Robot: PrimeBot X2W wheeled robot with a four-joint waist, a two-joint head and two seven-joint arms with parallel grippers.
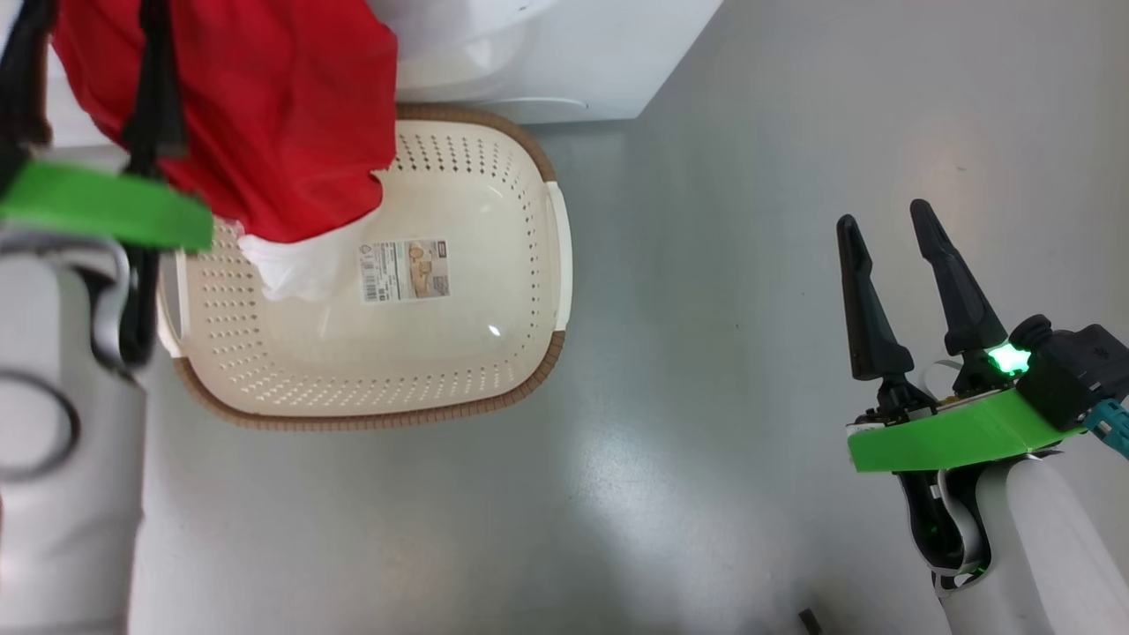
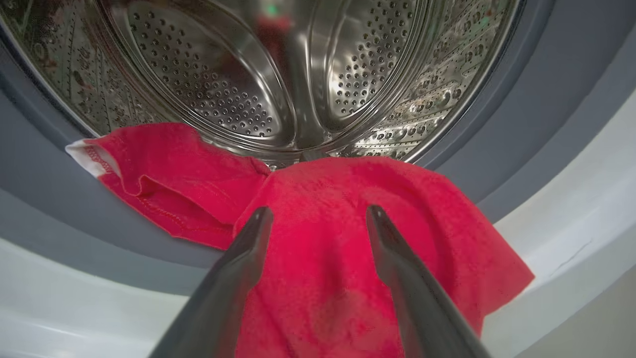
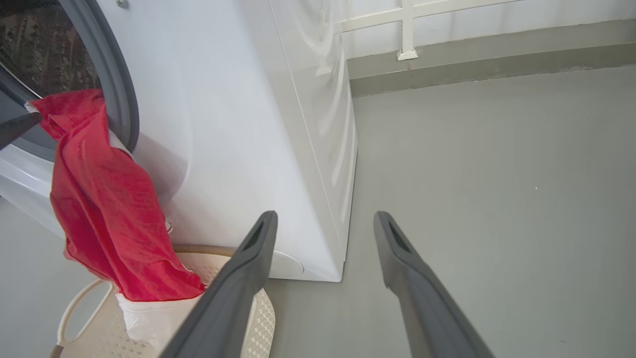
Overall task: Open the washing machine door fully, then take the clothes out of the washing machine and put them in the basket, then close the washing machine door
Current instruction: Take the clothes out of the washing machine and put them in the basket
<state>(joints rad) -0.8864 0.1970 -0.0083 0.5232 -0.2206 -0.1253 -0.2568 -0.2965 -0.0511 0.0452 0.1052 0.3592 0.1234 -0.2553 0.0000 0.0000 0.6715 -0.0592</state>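
The red shirt [image 2: 323,278] lies draped over the grey seal [image 2: 526,119] at the mouth of the washing machine [image 3: 223,124] and hangs down its front. A white cloth piece [image 1: 291,265] at its lower end reaches into the cream basket [image 1: 529,353] on the floor below. My left gripper [image 2: 319,213] is open, with both fingers in front of the shirt, outside the machine's mouth. My right gripper [image 1: 886,225] is open over bare floor, well to the right of the basket. The washing machine door is out of view.
The basket stands right against the machine's front, with a paper label [image 1: 404,270] on its bottom. Grey floor [image 1: 706,397] spreads to the right of the basket and the machine. A wall with a white rail [image 3: 407,30] runs behind.
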